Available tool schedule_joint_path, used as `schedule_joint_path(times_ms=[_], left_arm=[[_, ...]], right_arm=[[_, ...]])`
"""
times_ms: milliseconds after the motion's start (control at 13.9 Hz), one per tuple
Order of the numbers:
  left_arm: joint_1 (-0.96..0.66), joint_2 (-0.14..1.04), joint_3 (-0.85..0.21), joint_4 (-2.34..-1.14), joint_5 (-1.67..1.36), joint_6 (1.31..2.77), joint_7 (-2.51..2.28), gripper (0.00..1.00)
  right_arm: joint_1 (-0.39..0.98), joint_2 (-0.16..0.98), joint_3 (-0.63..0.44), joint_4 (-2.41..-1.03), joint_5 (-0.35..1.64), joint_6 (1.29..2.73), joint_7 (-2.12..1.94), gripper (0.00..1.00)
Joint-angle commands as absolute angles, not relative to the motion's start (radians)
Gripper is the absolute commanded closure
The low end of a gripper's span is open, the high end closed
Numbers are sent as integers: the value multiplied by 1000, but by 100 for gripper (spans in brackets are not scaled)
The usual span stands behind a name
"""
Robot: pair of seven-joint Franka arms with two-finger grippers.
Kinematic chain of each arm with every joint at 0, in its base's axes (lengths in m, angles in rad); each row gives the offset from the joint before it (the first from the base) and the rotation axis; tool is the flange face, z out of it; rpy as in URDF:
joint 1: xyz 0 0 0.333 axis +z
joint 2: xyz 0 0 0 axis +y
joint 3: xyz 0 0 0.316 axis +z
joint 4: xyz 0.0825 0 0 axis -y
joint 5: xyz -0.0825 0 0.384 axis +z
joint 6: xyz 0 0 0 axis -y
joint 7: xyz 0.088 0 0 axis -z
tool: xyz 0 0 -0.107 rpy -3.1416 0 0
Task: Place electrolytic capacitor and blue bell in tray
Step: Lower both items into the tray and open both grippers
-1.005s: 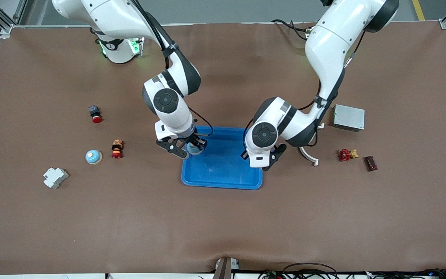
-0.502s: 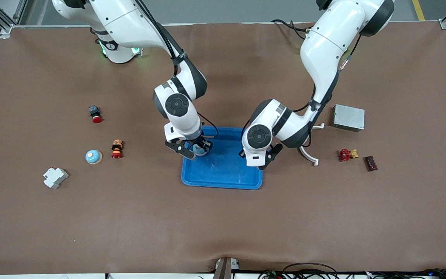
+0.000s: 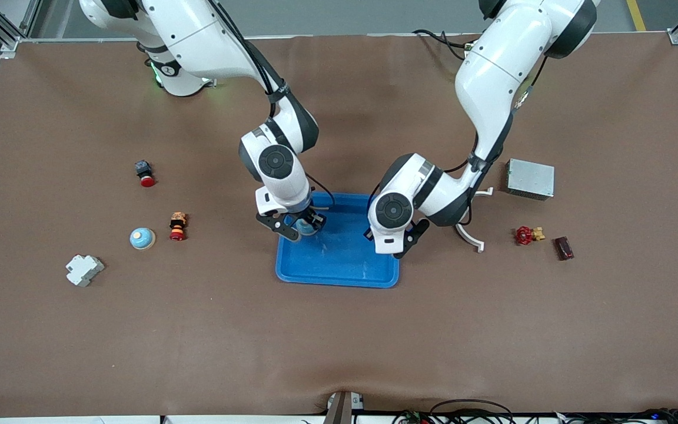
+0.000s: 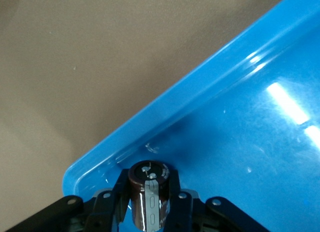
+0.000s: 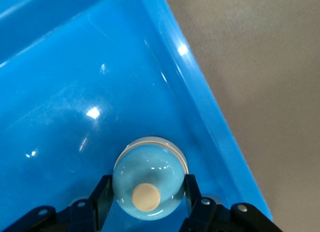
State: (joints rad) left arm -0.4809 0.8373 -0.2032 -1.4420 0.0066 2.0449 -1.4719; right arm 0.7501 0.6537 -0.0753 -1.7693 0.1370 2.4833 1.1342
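Observation:
The bright-blue tray [image 3: 339,268] lies at the table's middle. My right gripper [image 3: 301,227] is shut on a light-blue bell [image 3: 304,227] with a cream button, low over the tray's corner toward the right arm's end. In the right wrist view the bell [image 5: 148,179] sits between the fingers [image 5: 102,192] above the tray floor [image 5: 75,92]. My left gripper [image 3: 399,244] is over the tray's rim toward the left arm's end. In the left wrist view it is shut on a dark brown electrolytic capacitor [image 4: 148,192] over the tray's corner [image 4: 240,142]. The capacitor is hidden in the front view.
Toward the right arm's end lie a second blue bell [image 3: 142,238], a red-capped button [image 3: 178,227], a black-and-red button [image 3: 145,173] and a white breaker [image 3: 84,270]. Toward the left arm's end are a grey metal box [image 3: 529,179], a white curved piece [image 3: 469,235], a red valve [image 3: 525,235] and a dark red part [image 3: 563,248].
My right gripper has lowered the bell over the tray's corner. My left gripper has shifted slightly toward the tray's middle with the capacitor.

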Motion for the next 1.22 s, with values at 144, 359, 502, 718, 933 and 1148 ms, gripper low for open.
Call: schedule_joint_path(times_ms=[144, 359, 502, 718, 933, 1148], left_arm=[[-494, 845, -193, -1424, 14, 2048, -1480, 30], [-505, 836, -190, -1424, 14, 2048, -1480, 0], [-503, 821, -190, -1422, 12, 2046, -1480, 0], [-488, 770, -189, -1420, 18, 1991, -1470, 0], [-453, 675, -192, -1427, 48, 1837, -1340, 0], [-387, 585, -199, -1434, 45, 1714, -1134, 0]], right_arm=[[775, 689, -84, -1740, 149, 2496, 1183, 100], [785, 701, -84, -1735, 147, 2506, 1198, 100], [785, 704, -84, -1735, 147, 2511, 1201, 100], [782, 706, -84, -1735, 146, 2511, 1221, 0], [785, 704, -84, -1735, 138, 2510, 1218, 0], [781, 695, -86, -1724, 135, 2493, 1200, 0]])
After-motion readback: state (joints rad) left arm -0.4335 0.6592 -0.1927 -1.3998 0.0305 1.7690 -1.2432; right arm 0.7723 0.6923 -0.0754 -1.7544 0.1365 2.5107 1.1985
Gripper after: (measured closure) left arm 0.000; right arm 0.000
